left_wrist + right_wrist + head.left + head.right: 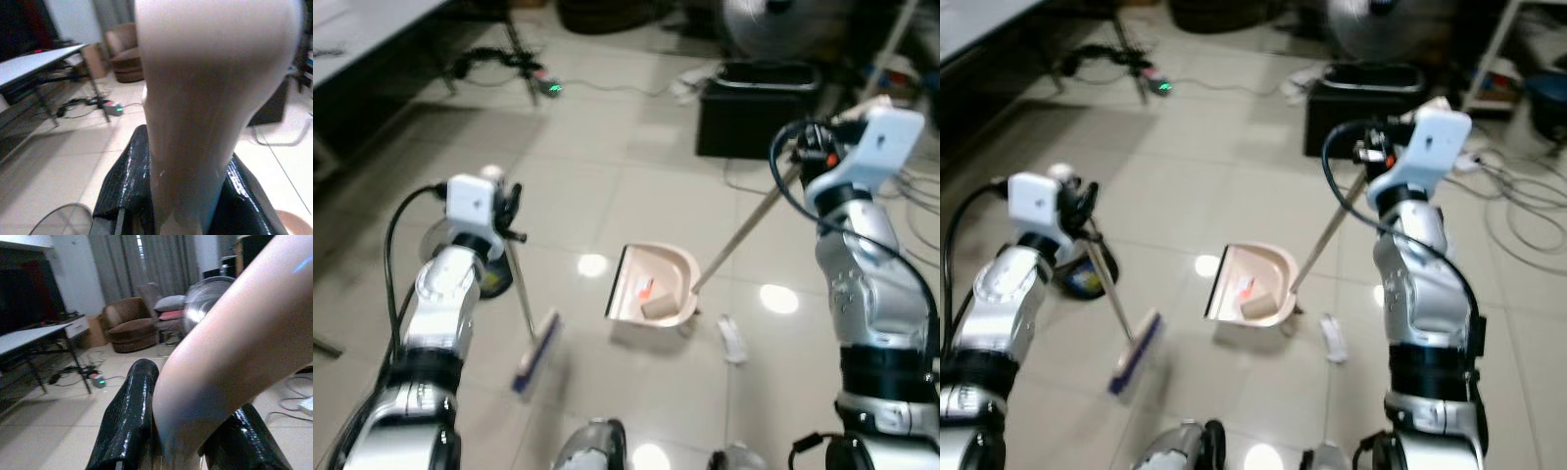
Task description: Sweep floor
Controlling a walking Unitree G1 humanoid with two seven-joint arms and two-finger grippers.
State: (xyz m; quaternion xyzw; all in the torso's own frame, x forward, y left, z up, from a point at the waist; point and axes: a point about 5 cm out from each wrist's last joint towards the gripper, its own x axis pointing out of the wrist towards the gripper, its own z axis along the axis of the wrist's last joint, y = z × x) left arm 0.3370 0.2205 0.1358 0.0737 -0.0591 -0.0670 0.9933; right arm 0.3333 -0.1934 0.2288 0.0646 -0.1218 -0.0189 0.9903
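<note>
A beige dustpan (653, 284) is held just above the tiled floor ahead, with a brown cardboard roll (657, 308) and a small red scrap (644, 288) inside it. Its long handle (744, 233) slants up to my right gripper (800, 149), which is shut on the handle (230, 357). My left gripper (509, 211) is shut on the broom handle (205, 112). The broom's thin stick (521, 289) runs down to a blue-edged brush head (536, 352) on the floor left of the dustpan. A white crumpled scrap (732, 340) lies on the floor right of the dustpan.
A black bin (756, 108) and a standing fan (783, 24) are behind the dustpan. Cables (911, 201) trail over the floor at right. A table (362, 39) with dark legs and a power strip (548, 88) stand at far left. A black mesh wastebasket (489, 279) sits by my left arm.
</note>
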